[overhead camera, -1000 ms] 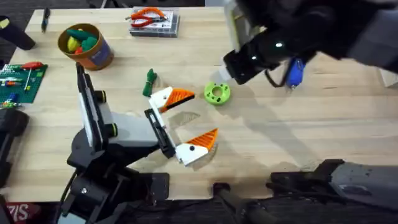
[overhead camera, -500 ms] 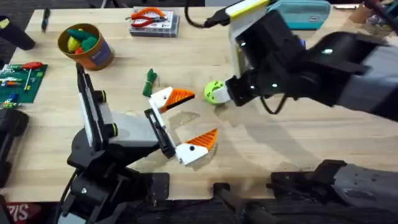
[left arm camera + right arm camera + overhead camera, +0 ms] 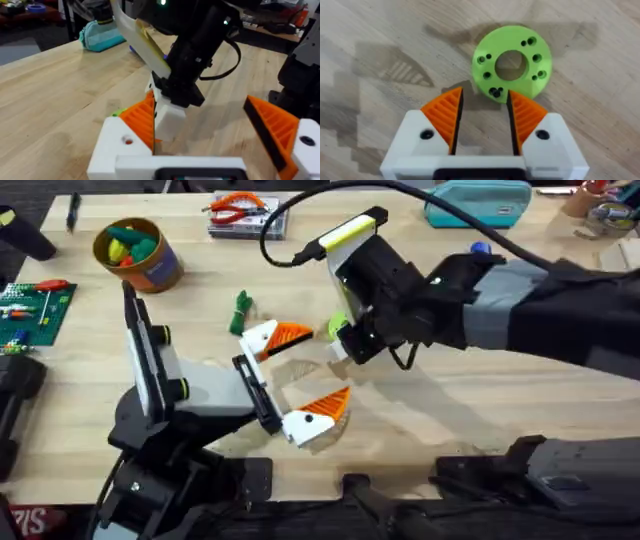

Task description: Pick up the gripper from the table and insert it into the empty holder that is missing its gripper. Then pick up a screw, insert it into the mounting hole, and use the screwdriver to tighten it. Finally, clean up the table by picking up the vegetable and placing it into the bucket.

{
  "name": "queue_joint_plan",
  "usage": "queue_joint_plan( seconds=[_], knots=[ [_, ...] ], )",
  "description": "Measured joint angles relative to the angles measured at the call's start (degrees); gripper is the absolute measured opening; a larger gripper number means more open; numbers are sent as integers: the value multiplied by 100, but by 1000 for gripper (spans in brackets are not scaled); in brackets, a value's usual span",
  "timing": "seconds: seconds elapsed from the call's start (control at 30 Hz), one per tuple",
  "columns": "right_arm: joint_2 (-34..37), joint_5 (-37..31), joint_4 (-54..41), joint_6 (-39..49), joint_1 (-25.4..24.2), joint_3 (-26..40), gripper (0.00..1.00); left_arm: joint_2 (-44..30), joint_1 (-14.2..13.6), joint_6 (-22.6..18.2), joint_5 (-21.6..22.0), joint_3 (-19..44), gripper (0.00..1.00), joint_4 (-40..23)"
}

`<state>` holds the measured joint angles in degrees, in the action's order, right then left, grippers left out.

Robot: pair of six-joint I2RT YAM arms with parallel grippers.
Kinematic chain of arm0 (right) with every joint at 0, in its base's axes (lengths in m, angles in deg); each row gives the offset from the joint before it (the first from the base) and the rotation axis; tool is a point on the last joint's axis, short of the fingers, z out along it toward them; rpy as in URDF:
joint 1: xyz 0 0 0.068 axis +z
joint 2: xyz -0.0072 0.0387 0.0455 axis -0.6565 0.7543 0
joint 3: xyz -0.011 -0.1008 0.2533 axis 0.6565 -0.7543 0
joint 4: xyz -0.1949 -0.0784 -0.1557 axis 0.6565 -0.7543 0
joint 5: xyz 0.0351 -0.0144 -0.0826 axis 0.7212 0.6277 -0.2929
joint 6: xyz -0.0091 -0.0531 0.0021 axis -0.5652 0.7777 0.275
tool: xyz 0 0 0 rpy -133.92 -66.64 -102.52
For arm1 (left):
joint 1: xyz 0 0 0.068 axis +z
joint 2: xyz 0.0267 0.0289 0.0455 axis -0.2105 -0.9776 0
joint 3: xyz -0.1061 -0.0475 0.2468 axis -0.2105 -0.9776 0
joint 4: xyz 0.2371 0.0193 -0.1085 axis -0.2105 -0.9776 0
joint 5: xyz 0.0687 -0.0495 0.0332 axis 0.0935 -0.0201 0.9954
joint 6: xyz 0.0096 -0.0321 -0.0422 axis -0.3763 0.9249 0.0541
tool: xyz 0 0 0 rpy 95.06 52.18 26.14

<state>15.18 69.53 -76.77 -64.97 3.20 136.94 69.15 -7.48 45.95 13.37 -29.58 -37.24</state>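
While the right arm reaches in over the middle of the table, things stand thus:

Right gripper [image 3: 482, 120]: fingers parted, holding nothing, its orange pads just short of the lime-green disc [image 3: 512, 62]; touching or not, probably not, though the angle is poor.
Left gripper [image 3: 298, 376]: fingers spread wide, nothing between them, low over the table [image 3: 520, 395] beside the right gripper.
Vegetable [image 3: 240, 313]: dark green, lying on the table between the bucket and the disc, just beyond the left gripper's far finger.
Bucket [image 3: 137, 253]: upright at the far left, toy pieces inside.
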Motion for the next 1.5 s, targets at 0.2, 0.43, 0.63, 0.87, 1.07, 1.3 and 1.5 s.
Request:
queue_joint_plan(
  seconds=[0.2, 0.43, 0.63, 0.87, 1.07, 1.3, 1.5],
  knots=[
    [97, 1, 183, 17, -1, 0, 535, 1, 0, 0, 0, 0, 988, 0],
    [97, 2, 180, 19, -1, 0, 498, 0, 0, 0, 0, 0, 988, 0],
    [146, 15, 182, 39, -1, 0, 341, 0, 0, 0, 0, 0, 988, 0],
    [198, -9, 174, 59, -1, 0, 277, 0, 0, 0, 0, 0, 988, 0],
    [198, -70, 172, 83, -6, 2, 201, 0, 0, -1, 0, 0, 988, 0],
    [198, -147, 203, 102, -17, 7, 9, 0, 0, 0, 0, 0, 988, 0],
    [198, -146, 202, 104, -17, 7, 6, 2, 2, 0, 0, 0, 988, 0]
  ],
)
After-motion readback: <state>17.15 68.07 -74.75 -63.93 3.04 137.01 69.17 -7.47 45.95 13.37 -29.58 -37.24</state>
